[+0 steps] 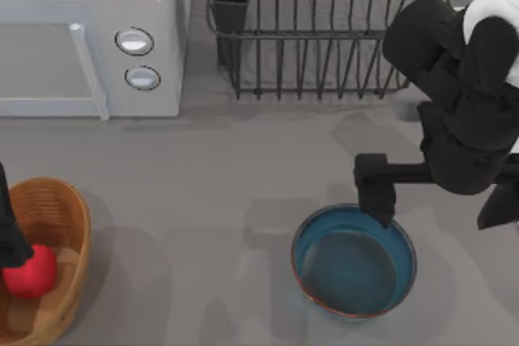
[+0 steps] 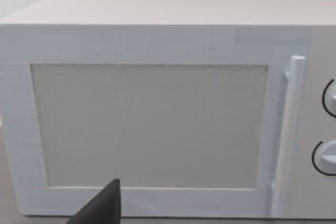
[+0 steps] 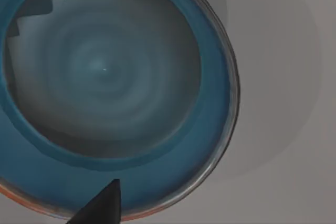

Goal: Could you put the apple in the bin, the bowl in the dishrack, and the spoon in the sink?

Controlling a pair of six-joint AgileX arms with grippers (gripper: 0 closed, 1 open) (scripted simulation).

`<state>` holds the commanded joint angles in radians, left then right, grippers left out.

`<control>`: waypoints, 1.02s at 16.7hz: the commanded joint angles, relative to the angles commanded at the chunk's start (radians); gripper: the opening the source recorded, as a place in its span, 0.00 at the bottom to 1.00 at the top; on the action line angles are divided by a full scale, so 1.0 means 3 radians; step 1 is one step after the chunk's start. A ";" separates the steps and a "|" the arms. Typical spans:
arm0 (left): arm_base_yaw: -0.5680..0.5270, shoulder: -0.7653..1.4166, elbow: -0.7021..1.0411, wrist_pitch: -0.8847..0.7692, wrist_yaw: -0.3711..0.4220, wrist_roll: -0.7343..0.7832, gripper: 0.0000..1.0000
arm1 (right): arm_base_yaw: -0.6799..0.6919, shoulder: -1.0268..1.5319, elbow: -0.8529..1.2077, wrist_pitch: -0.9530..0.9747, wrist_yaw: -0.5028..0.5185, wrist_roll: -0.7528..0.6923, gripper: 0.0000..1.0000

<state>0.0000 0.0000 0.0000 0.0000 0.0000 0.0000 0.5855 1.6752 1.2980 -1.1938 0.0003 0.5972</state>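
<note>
The right end effector [image 1: 379,204] is reaching in from the right, pointing down at the bowl's [image 1: 354,261] rim just beneath it; whether it is open, I cannot tell. The bowl, round, deep and teal-glazed, is sitting on the grey tabletop [image 1: 211,168]. The left arm is hanging over the apple [image 1: 31,271], which is lying in the wicker bin [image 1: 57,208]. The wire dishrack [image 1: 316,30] is standing beyond the bowl.

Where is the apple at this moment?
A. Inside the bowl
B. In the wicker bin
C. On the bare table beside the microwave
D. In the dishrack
B. The top view shows the apple sitting within the rim of the bin at the table's left, far from the bowl.
</note>
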 joint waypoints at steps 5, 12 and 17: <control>0.0000 0.0000 0.0000 0.0000 0.0000 0.0000 1.00 | -0.0012 0.0010 -0.0058 0.0061 -0.0001 -0.0007 1.00; 0.0000 0.0000 0.0000 0.0000 0.0000 0.0000 1.00 | 0.0004 0.0328 -0.0716 0.1088 0.0001 0.0009 1.00; 0.0000 0.0000 0.0000 0.0000 0.0000 0.0000 1.00 | 0.0011 0.0423 -0.0902 0.1326 0.0001 0.0018 1.00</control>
<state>0.0000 0.0000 0.0000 0.0000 0.0000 0.0000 0.5889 1.8022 1.0274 -0.7961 0.0007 0.6026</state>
